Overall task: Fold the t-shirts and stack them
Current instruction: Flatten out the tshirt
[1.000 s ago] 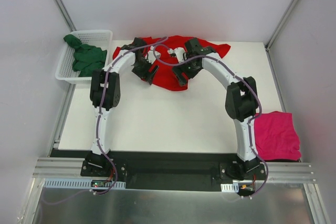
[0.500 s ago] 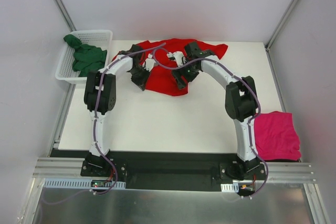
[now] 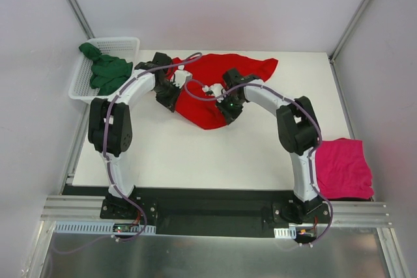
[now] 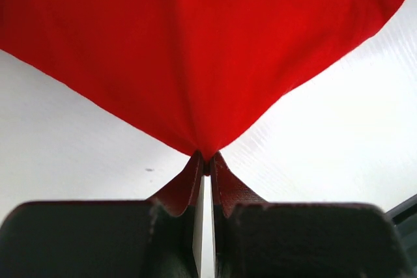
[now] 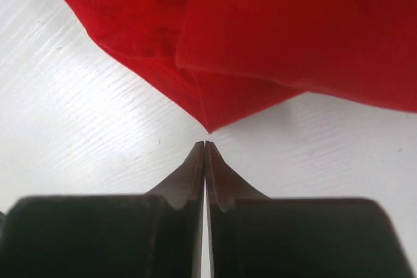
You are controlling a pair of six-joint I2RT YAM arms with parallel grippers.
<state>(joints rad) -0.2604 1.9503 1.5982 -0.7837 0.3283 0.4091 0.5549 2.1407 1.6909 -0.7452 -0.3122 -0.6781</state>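
The red t-shirt (image 3: 221, 76) lies crumpled at the back middle of the table. My left gripper (image 3: 171, 100) is at its left edge and is shut on a pinched point of the red cloth (image 4: 208, 63), which fans out from the fingertips (image 4: 206, 161). My right gripper (image 3: 233, 111) is at the shirt's near corner, jaws shut together (image 5: 205, 145). The corner of the red t-shirt (image 5: 260, 43) ends just beyond its tips, with a sliver of table between them. The magenta-pink t-shirt (image 3: 342, 168) lies folded at the near right. The dark green t-shirt (image 3: 107, 73) is bunched in the basket.
A white mesh basket (image 3: 127, 43) stands off the table's back left corner. White walls with metal posts close in the back and sides. The black base rail (image 3: 208, 209) runs along the near edge.
Both grippers went from open to shut, the left one first. Both arms shifted nearer, the left one also a little left, and the red t-shirt was pulled and reshaped with them.
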